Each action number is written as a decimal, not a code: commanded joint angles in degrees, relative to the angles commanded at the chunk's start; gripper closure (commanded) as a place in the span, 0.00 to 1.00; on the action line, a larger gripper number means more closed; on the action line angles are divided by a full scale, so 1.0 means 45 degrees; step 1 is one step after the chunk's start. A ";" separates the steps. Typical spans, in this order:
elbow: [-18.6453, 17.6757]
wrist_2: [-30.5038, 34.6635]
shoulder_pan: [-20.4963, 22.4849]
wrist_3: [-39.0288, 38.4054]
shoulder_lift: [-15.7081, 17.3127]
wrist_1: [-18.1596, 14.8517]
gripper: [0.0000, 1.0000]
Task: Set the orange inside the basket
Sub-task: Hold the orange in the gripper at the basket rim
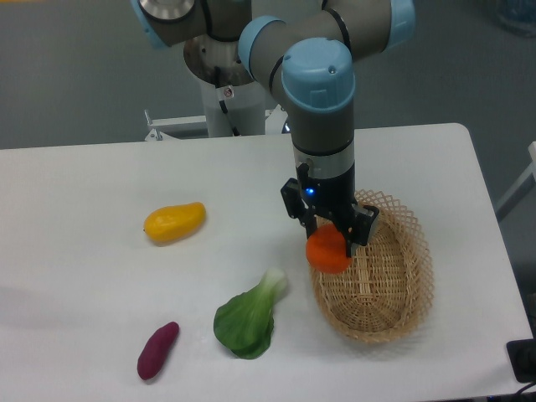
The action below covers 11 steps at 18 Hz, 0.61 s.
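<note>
The orange [327, 250] is a small round orange-red ball held between the fingers of my gripper [331, 240]. The gripper is shut on it and holds it in the air over the left rim of the basket [402, 289]. The basket is an oval light tan wicker one with a lattice rim, standing at the right of the white table. The orange hangs above the basket's left edge, partly over its inside. The arm comes down from above and hides the basket's far left rim.
A yellow-orange mango-shaped fruit [174, 222] lies at the left middle of the table. A green leafy vegetable [248, 318] lies just left of the basket. A purple sweet potato [157, 350] lies at the front left. The table's right edge is near the basket.
</note>
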 joint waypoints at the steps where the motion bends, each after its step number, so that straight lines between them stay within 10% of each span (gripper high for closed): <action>1: -0.0019 0.0000 0.0000 0.0000 0.0000 0.0000 0.35; 11: -0.0195 0.0039 0.0098 0.0194 0.0000 -0.0020 0.35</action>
